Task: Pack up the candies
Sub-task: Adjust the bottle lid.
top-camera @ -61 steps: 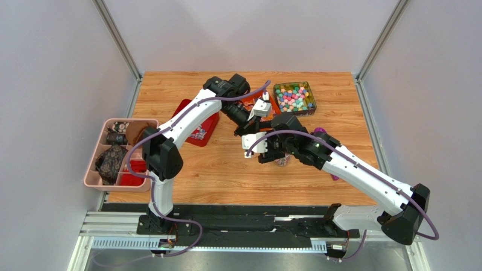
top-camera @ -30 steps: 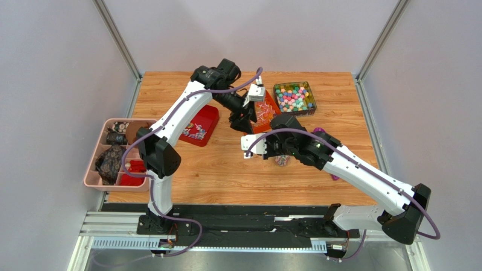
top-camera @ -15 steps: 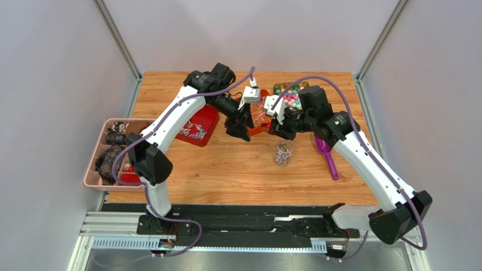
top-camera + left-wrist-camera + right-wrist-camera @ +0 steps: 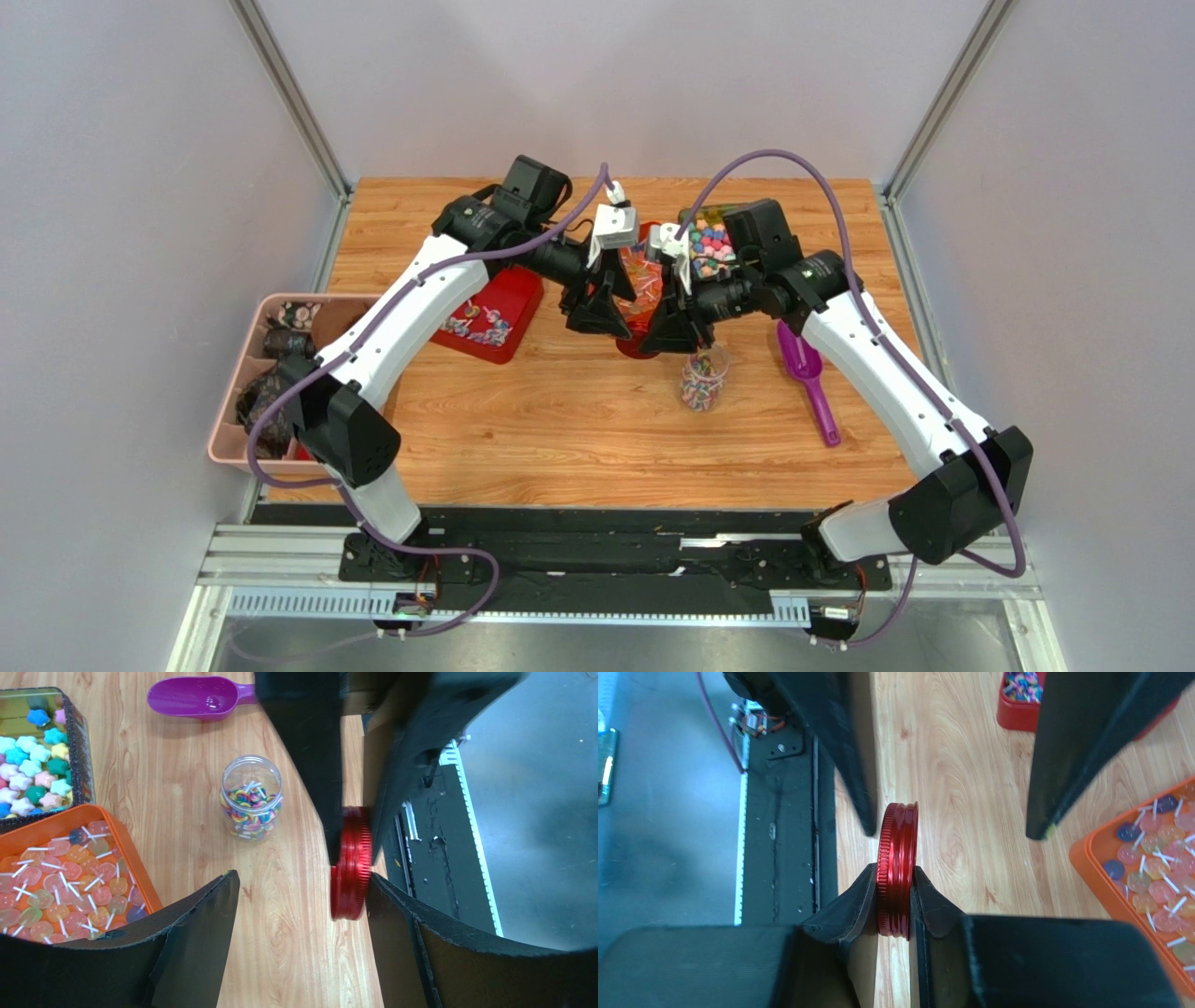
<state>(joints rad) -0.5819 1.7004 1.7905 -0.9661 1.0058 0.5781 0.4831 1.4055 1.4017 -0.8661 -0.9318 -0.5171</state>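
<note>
Right claw lifted, pinching ribbed red lid

Right gripper pinches a red lid between the left gripper's open fingers; jarred candies beyond.

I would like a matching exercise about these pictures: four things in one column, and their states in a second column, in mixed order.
1. lid
2. jar
3. scoop
4. tin

A. purple, lying flat
B. holds star-shaped sweets
C. pinched on edge by the right fingers
D. upright, open, part full

Pairs: 1-C, 2-D, 3-A, 4-B
</note>
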